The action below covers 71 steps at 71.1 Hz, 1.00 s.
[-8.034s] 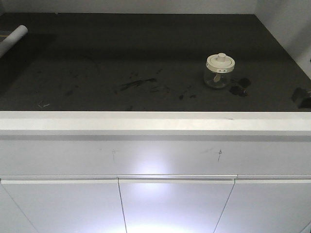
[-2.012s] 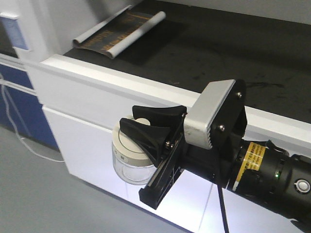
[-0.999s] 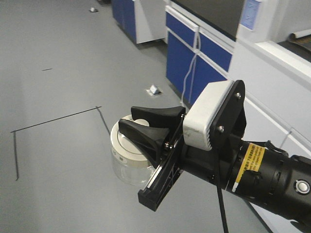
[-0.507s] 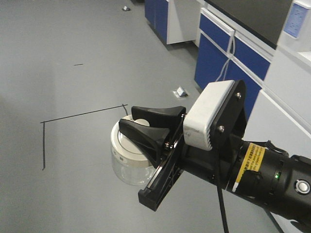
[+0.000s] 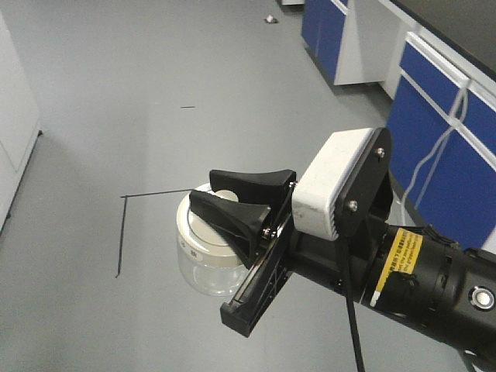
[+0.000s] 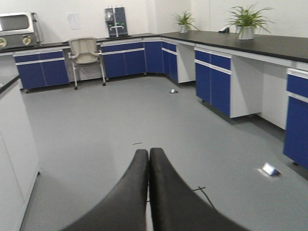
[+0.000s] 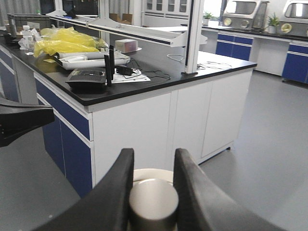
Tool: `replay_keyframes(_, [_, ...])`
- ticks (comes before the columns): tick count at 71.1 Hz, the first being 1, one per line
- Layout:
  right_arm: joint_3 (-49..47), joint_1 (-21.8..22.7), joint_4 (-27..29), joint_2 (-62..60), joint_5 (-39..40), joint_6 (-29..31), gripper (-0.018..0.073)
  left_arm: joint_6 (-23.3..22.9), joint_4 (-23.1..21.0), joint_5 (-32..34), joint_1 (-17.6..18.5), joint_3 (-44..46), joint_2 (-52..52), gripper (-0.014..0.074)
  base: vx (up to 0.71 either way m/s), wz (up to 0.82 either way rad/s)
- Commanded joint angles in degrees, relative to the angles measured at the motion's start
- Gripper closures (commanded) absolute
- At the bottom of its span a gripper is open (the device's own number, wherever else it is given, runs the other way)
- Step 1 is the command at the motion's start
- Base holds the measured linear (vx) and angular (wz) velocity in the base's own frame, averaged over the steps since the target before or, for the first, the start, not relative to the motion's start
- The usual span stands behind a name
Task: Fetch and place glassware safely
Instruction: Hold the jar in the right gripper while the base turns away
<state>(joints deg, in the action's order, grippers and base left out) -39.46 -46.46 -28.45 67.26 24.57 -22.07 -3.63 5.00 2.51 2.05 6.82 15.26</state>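
Grey lab floor (image 5: 93,116) below, blue cabinets (image 5: 434,101) alongside. My right hand (image 5: 205,188) clamps the jar (image 5: 203,267) by its lid knob (image 7: 153,202), in mid-air over the floor. Left hand (image 6: 148,154) pinched together, empty. Looks like the carry leg; next needs a smooth drive and a gentle set-down on a surface.

- Jar (image 5: 200,267): above the floor (image 5: 93,101), lid knob (image 7: 153,204) between the right gripper (image 5: 204,188) fingers.
- Floor line (image 5: 122,232): on the floor, left of the jar.
- Cabinet run (image 5: 422,116): right of the jar, farther back.
- Single cabinet (image 5: 12,124): far left of the jar.
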Motion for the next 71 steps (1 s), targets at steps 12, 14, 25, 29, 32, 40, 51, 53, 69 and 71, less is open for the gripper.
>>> replay_keyframes(12, [-1.80,-0.01,0.77,-1.66,5.03,0.18,0.0563,-0.54,-0.16,4.08,-0.04,1.68,0.48,0.0603,0.34,0.25])
replay_keyframes(14, [-1.80,-0.01,0.77,-1.66,5.03,0.18,0.0563,-0.54,-0.16,4.08,-0.04,1.68,0.48,0.0603,0.37,0.23])
replay_keyframes(25, [-1.80,-0.01,0.77,-1.66,5.03,0.18,0.0563,-0.54,-0.16,4.08,-0.04,1.68,0.48,0.0603,0.40,0.19])
replay_keyframes(29, [-1.80,-0.01,0.77,-1.66,5.03,0.18,0.0563,-0.54,-0.16,4.08,-0.04,1.68,0.48,0.0603,0.42,0.16])
replay_keyframes(32, [-1.80,-0.01,0.77,-1.66,5.09,0.19,0.0563,-0.54,-0.16,4.08,-0.04,1.68,0.48,0.0603,0.43,0.14])
replay_keyframes(40, [-1.80,-0.01,0.77,-1.66,5.09,0.19,0.0563,-0.54,-0.16,4.08,-0.04,1.68,0.48,0.0603,0.45,0.13])
replay_keyframes(51, [-1.80,-0.01,0.77,-1.66,5.09,0.19,0.0563,-0.54,-0.16,4.08,-0.04,1.68,0.48,0.0603,0.47,0.09])
replay_keyframes(53, [-1.80,-0.01,0.77,-1.66,5.09,0.19,0.0563,-0.54,-0.16,4.08,-0.04,1.68,0.48,0.0603,0.48,0.06])
replay_keyframes(69, [-1.80,-0.01,0.77,-1.66,5.10,0.19,0.0563,-0.54,-0.16,4.08,-0.04,1.68,0.48,0.0603,0.48,0.04])
replay_keyframes(71, [-1.80,-0.01,0.77,-1.66,5.10,0.19,0.0563,-0.54,-0.16,4.08,-0.04,1.68,0.48,0.0603,0.49,0.04])
